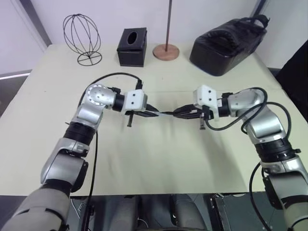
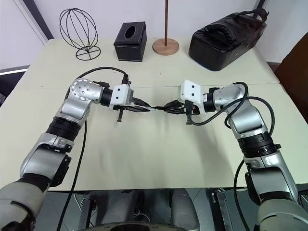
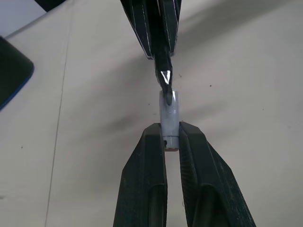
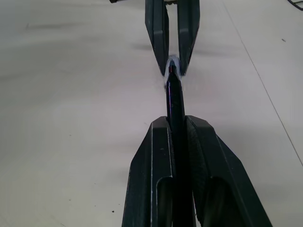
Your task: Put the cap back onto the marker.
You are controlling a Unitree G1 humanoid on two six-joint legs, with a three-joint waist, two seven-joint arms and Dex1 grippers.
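Above the middle of the pale surface (image 1: pixel 154 168) the two arms meet nose to nose. The left gripper (image 3: pixel 171 137) has its jaws clamped on the cap (image 3: pixel 169 116), the small grey cylinder poking out past the fingertips with its open mouth facing the other arm. The right gripper (image 4: pixel 178 124) has its jaws clamped on the marker (image 4: pixel 174 94), the thin black stick running forward between its fingers toward the cap.

From the left wrist view the marker's tip sits right at the cap's mouth, perhaps just inside it; I cannot tell how deep. So the step in hand looks like the seating push.

To do it well, I would keep both pieces on one straight line and press them together along that line only, slowly. Any sideways slant could wedge the tip against the rim or twist the little cap out of its thin hold. Both grips should hold firm until the cap sits fully home, and only then should one side let go.
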